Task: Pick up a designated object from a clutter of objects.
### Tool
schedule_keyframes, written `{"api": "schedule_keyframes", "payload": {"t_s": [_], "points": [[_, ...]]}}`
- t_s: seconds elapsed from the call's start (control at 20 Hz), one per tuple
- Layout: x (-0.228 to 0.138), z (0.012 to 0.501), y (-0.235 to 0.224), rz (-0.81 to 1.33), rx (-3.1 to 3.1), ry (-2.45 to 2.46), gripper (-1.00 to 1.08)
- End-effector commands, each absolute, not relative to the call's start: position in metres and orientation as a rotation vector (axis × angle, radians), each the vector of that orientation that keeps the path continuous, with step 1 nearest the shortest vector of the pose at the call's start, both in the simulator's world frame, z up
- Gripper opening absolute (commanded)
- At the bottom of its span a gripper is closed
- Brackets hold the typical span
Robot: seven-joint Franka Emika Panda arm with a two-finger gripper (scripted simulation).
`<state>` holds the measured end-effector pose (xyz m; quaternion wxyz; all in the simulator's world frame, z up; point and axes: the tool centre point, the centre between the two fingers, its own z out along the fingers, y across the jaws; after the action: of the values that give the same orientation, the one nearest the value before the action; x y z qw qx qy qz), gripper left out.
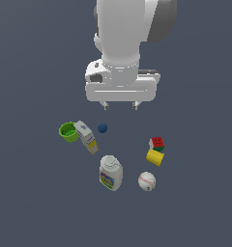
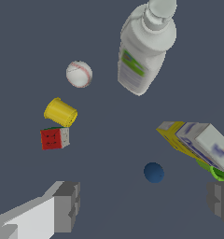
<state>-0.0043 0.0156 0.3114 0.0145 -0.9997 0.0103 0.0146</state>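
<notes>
**Gripper up in the air, puzzle cube sitting off to the side**

So the Panda's gripper (image 1: 121,105) hangs above the dark floor (image 1: 200,202) with its fingers spread apart and nothing between them. You can see both fingertips (image 2: 67,205) wide at the edges of the wrist view.

The puzzle cube (image 1: 157,144) (red, green and white faces) sits on the exterior view's right, touching the yellow block (image 1: 154,157) right next to it. The baseball (image 1: 147,181) is near that pair.

On the exterior view's left, the green cup (image 1: 68,131) stands upright beside the white-yellow box (image 1: 86,137). The tiny blue ball (image 1: 102,128) is just beside the box, almost under the gripper. The white labelled bottle (image 1: 110,172) stands upright between the box and the baseball.
</notes>
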Motion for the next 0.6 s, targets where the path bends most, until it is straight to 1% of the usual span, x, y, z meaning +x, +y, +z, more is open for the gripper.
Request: {"api": "schedule_keyframes", "payload": {"t_s": [0.0, 0.55], "points": [[-0.004, 0.311, 0.016, 0.045, -3.112, 0.032, 1.0], [0.0, 0.304, 0.041, 0.044, -3.112, -0.072, 1.0]]}}
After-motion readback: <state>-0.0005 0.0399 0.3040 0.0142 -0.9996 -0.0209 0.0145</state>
